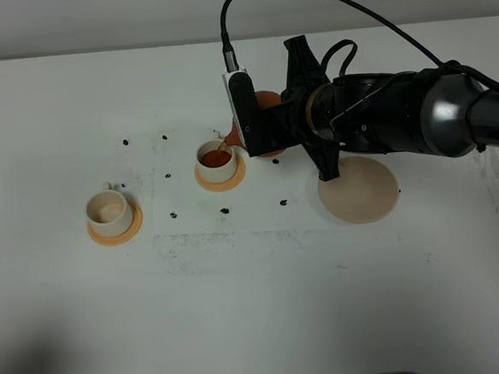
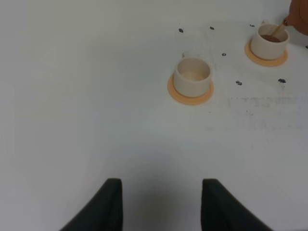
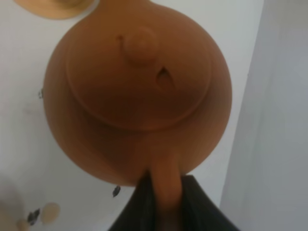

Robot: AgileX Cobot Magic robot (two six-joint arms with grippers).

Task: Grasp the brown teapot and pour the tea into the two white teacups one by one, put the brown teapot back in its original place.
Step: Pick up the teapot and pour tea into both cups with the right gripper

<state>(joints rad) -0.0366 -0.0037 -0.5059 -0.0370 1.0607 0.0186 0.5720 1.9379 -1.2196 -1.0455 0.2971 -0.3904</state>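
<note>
On my feeds the brown teapot [image 3: 139,91] reads as one even terracotta, a reddish orange, with lid and knob in the same shade. The teacup [image 1: 217,162] toward the table's middle is cream-white with dark red-brown tea inside. The teacup [image 1: 109,212] toward the table's left edge is cream-white with a pale, faintly yellowish bottom. I see flat orange coasters [image 1: 114,237] and a plain beige-pink saucer [image 1: 358,190]. The table [image 1: 258,306] is white, flecked with small black specks and a faint grey smudged band. The right arm [image 1: 416,115] is glossy black, and the left gripper's fingers [image 2: 103,207] are matte black.
</note>
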